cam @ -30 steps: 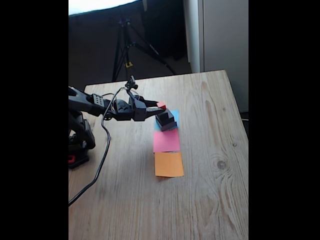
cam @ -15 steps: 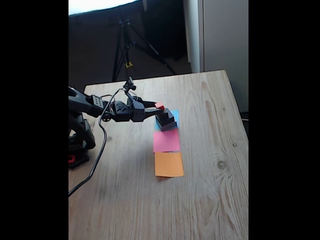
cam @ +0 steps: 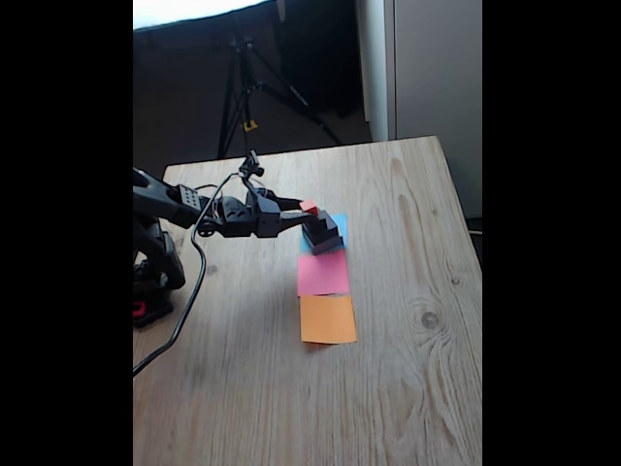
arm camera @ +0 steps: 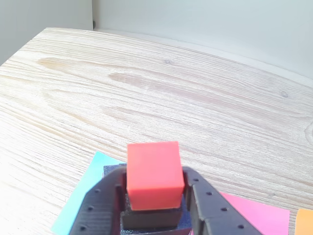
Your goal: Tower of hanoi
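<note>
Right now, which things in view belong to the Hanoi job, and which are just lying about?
In the job:
- red cube, between the fingers of the gripper
- black block stack on the blue paper square
- pink paper square
- orange paper square

Lying about:
- tripod behind the table

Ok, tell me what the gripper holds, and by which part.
The gripper grips the red cube by its two opposite side faces, low down.

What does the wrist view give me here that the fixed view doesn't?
Wrist view: the hand with its fingers either side of the red cube, which sits on a black block.
Fixed view: the whole arm, its cable, the full orange square and the tripod.
Both: red cube, blue square, pink square, wooden table.
</note>
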{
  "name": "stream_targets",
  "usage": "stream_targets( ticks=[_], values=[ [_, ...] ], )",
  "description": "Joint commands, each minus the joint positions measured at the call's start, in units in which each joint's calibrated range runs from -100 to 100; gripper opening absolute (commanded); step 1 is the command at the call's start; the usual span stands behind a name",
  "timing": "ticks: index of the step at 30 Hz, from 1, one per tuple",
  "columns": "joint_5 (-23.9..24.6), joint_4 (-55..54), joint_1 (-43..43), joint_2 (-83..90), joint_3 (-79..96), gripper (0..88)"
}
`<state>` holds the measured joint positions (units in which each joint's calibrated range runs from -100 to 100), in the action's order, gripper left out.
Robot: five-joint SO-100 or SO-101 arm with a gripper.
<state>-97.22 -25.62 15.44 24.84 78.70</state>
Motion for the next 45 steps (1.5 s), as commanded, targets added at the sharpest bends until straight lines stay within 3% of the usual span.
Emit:
stream_targets(
  ticks=[1, 8, 16, 25, 31, 35, 38, 41, 42, 44, 45],
  values=[
    [1.24, -1.86, -0.77, 0.07, -0.34, 8.9],
    [2.24, -2.18, -1.1, 0.07, -0.34, 13.3],
    [7.59, -3.4, -1.19, 0.9, -0.61, 26.3],
    [14.28, 2.59, -0.77, 8.92, -1.98, 27.6],
    [17.29, 19.1, -0.77, 18.84, -7.89, 21.1],
    [19.63, 42.9, -1.02, 23.46, -20.16, 1.3],
    [18.13, 56.09, -0.85, 24.97, -28.34, 0.8],
    [13.44, 68.07, -0.85, 25.5, -36.8, 0.8],
    [8.76, 72.93, -1.1, 25.5, -39.7, 0.8],
    [8.43, 77.79, -1.35, 26.26, -43.61, 0.8],
    [5.25, 81.35, -1.6, 26.41, -45.89, 0.8]
  ],
)
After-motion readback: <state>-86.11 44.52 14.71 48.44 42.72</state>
